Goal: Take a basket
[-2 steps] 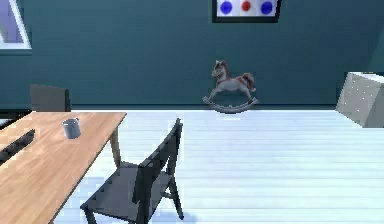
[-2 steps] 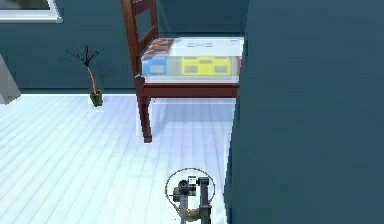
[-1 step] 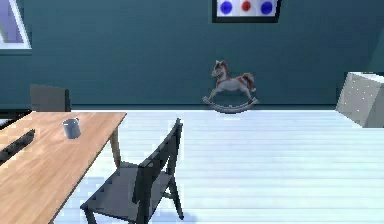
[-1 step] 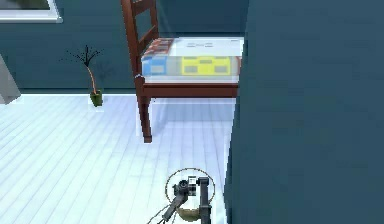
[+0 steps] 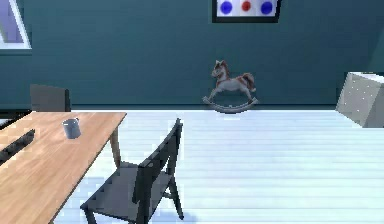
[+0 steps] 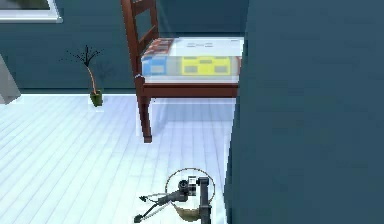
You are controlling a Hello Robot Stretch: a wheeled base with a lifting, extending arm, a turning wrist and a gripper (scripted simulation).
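Your gripper (image 6: 152,208) hangs low over the pale floor (image 6: 80,150) beside the teal wall (image 6: 310,120), a small olive basket (image 6: 186,212) at it, and you cannot tell how its grip is set or whether it holds anything.

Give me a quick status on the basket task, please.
Gripper low, olive basket at it; cannot tell if holding. Basket found. Wooden bed and teal wall close on arm side.
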